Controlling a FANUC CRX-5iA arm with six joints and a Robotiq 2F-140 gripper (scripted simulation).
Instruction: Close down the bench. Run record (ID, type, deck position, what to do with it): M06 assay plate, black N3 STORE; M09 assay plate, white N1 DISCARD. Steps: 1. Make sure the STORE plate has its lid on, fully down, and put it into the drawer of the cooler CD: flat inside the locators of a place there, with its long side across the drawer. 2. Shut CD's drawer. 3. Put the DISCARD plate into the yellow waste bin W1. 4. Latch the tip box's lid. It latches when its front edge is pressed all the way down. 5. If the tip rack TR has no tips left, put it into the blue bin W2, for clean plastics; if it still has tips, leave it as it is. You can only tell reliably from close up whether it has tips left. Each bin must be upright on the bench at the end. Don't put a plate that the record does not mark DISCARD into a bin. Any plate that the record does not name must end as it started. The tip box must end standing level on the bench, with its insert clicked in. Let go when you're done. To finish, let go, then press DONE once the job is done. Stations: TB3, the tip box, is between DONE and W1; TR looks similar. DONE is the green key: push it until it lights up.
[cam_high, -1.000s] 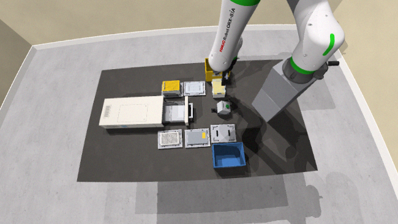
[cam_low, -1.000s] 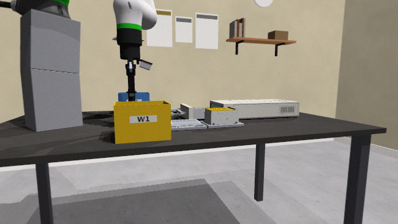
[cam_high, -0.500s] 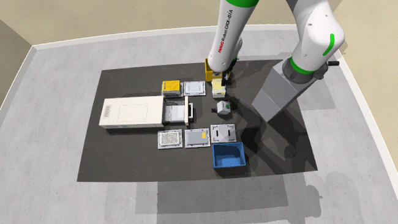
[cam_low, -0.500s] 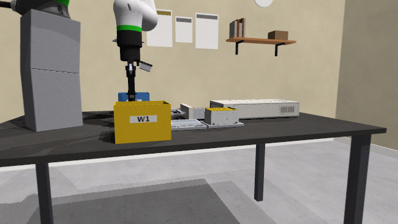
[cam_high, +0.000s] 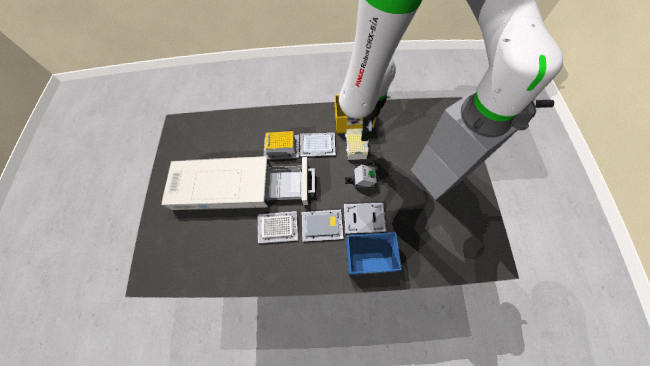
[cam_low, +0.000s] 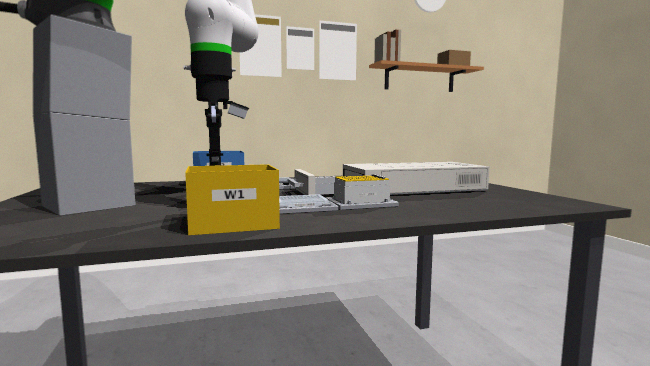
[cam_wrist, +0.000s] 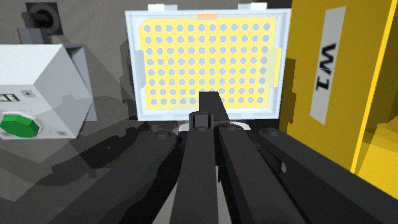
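Note:
My gripper (cam_wrist: 208, 107) is shut on nothing and points straight down over the near edge of the tip box TB3 (cam_wrist: 207, 62); I cannot tell whether it touches the lid. The box shows a clear lid over a yellow insert with rows of tips. In the top view the gripper (cam_high: 367, 131) is beside the tip box (cam_high: 357, 143), between the yellow bin W1 (cam_high: 342, 117) and the DONE station (cam_high: 366, 176). The green key (cam_wrist: 19, 125) is unlit. From the side the fingers (cam_low: 215, 159) dip behind W1 (cam_low: 232, 198).
The cooler CD (cam_high: 215, 182) has its drawer (cam_high: 287, 182) open. The tip rack TR (cam_high: 278, 142) and a white plate (cam_high: 317, 144) stand behind it. Two plates (cam_high: 277, 227) (cam_high: 322, 225), an empty nest (cam_high: 365, 217) and the blue bin W2 (cam_high: 374, 253) are in front.

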